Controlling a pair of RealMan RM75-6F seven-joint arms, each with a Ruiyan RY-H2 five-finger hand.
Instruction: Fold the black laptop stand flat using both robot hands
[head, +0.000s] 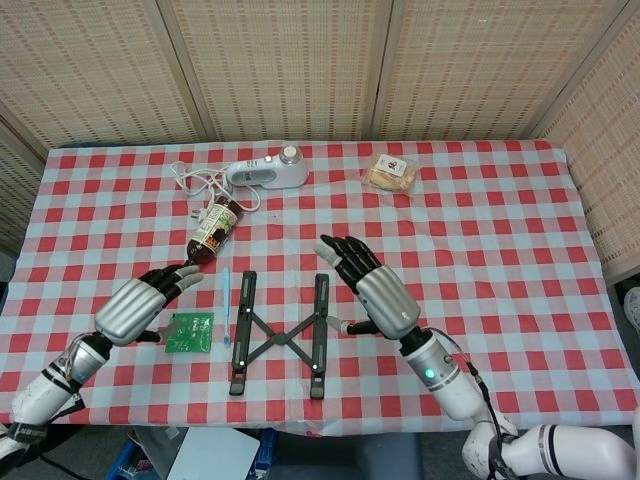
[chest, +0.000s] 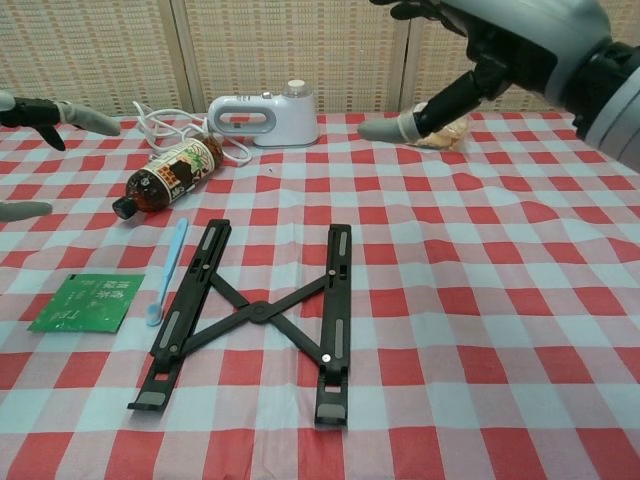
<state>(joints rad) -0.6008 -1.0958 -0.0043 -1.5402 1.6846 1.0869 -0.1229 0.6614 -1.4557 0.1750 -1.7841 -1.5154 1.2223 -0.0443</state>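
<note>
The black laptop stand (head: 275, 336) lies flat on the checked cloth near the front edge, its two rails joined by a crossed brace (chest: 255, 312). My left hand (head: 140, 303) hovers to the stand's left with fingers spread, holding nothing; the chest view shows only its fingertips (chest: 45, 110) at the left edge. My right hand (head: 372, 288) is raised just right of the stand, palm open and fingers apart, apart from the rails. In the chest view it (chest: 510, 40) sits high at the top right.
A blue stick (head: 226, 305) and a green packet (head: 189, 332) lie left of the stand. Further back are a brown bottle (head: 212, 232) on its side, a white corded appliance (head: 268, 172) and a wrapped snack (head: 391, 172). The table's front edge runs just below the stand.
</note>
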